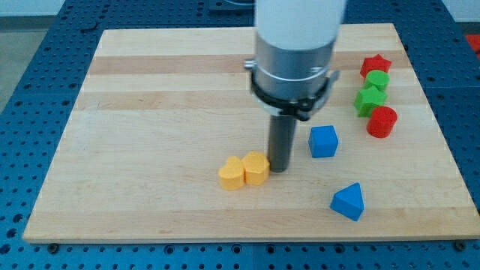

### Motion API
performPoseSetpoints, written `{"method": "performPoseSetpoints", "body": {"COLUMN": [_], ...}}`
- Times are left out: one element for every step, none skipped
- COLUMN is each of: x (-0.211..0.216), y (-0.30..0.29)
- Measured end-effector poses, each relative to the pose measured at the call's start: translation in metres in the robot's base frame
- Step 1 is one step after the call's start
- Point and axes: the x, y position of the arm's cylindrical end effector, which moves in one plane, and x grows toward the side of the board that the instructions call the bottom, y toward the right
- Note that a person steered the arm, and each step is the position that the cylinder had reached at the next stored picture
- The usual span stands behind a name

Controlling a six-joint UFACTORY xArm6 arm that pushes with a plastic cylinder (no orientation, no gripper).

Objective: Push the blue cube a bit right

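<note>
We are resting my tip (280, 169) (a bare rod, grasping nothing) just to the view's left of the blue cube (323, 141), not yet touching it. We are judging this the approach step; next, closing rightward onto the cube's left face.

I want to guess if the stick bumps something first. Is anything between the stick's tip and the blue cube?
No. In the camera view, only bare wooden board lies between my tip and the blue cube, which sits to the tip's right.
</note>
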Motion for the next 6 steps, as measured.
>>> {"method": "performPoseSetpoints", "body": {"x": [-0.026, -0.048, -0.042, -0.037, -0.037, -0.036], "y": [-0.002, 0.015, 0.069, 0.103, 0.089, 0.059]}}
